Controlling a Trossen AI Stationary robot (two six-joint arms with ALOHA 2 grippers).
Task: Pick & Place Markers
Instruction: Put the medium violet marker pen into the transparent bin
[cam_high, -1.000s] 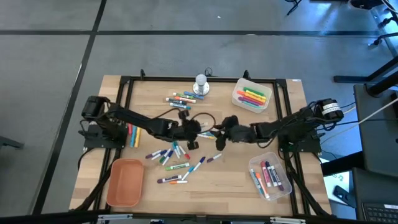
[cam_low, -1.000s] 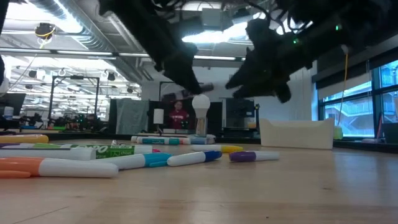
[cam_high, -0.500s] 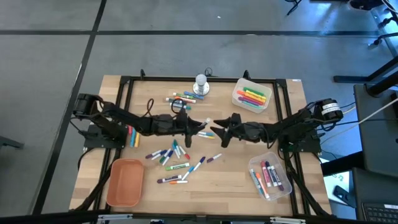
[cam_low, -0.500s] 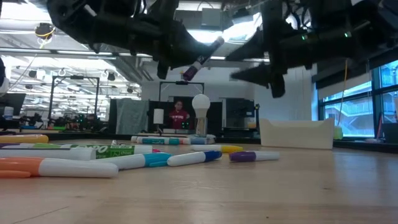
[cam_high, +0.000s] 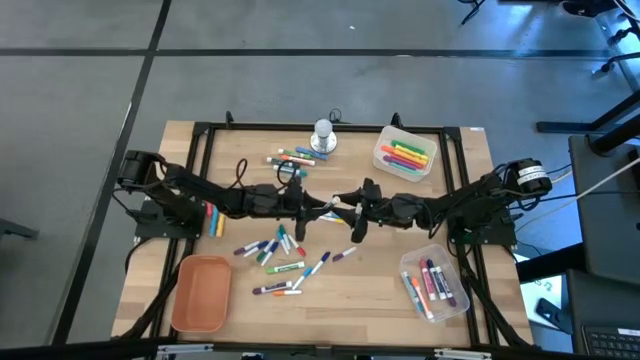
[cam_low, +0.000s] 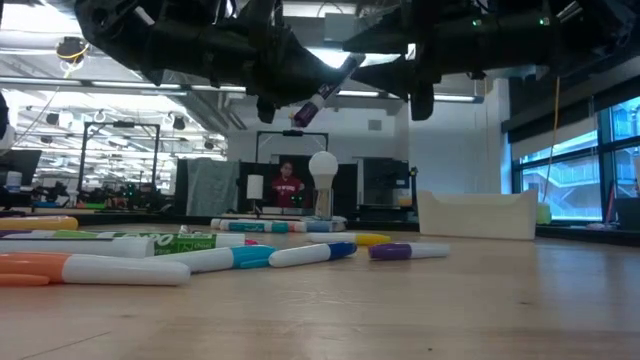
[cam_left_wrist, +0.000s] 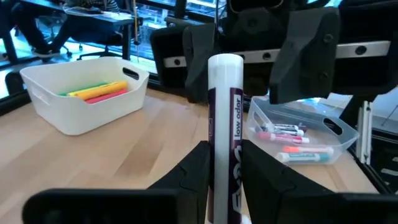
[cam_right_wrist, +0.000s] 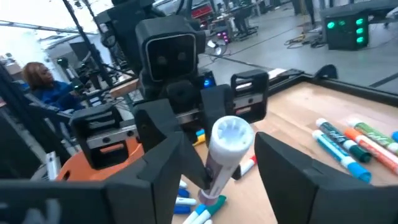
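Handover closing mid-air
Right gripper (cam_high: 352, 203) has moved in from 3 o'clock, fingers wide around the marker (cam_left_wrist: 224, 134) clamped in left gripper (cam_high: 308, 207); transfer looks imminent.

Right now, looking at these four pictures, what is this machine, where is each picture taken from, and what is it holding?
It is a robot with two dark arms at a wooden table, each ending in a two-finger claw. One picture looks straight down from above, one looks level across the tabletop, and two come from cameras on the arms' wrists.

Loose markers lie scattered on the wood. A white bin and a clear bin hold sorted markers, and an orange tray stands empty. A small round knob object stands at the far edge.

Above the middle of the table, the left claw is shut on a white marker with a purple label. The right claw faces it, open, its fingers on either side of the marker's end, as if for a handover.
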